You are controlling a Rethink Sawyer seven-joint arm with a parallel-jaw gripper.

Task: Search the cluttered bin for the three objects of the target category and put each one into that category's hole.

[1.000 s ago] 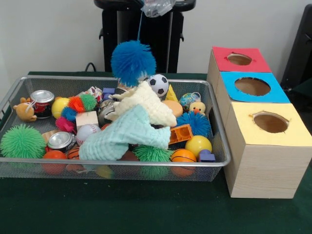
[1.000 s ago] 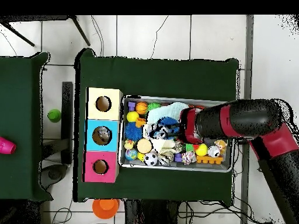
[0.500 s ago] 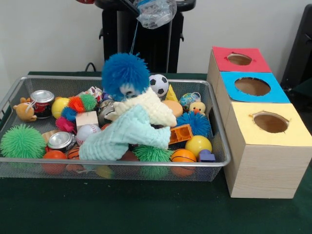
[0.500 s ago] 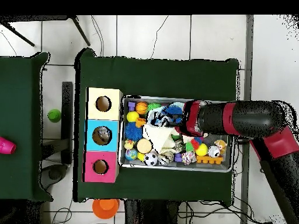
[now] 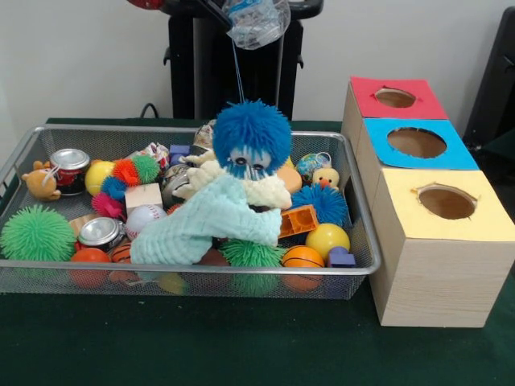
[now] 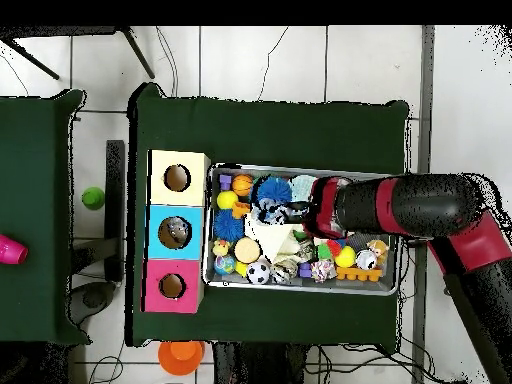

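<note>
The bin (image 5: 201, 270) is a wide silver wire-mesh basket full of toys and cloths; it also shows in the overhead view (image 6: 300, 288). My gripper (image 5: 254, 24) is at the top edge, above the bin's middle. It is shut on a thin strand of a blue fuzzy ball (image 5: 252, 137), which hangs just above a cream cloth (image 5: 265, 191). The ball also shows in the overhead view (image 6: 272, 190), beyond the arm's end (image 6: 325, 205). The hole (image 5: 417, 142) is the large round cutout in the blue-topped box, to the right of the bin; it also shows in the overhead view (image 6: 174, 233).
A red-topped box (image 5: 396, 98) and a yellow-topped box (image 5: 447, 201) flank the blue one. A mint cloth (image 5: 205, 221) covers the bin's middle. Around it lie a green spiky ball (image 5: 36, 233), tins (image 5: 71, 161), a basketball (image 5: 303, 257), a yellow ball (image 5: 327, 239) and a blue spiky ball (image 5: 322, 203).
In the front view the hanging blue fuzzy ball has swung to the right and dropped lower, and now covers the soccer ball. The arm has shifted slightly over the bin.
</note>
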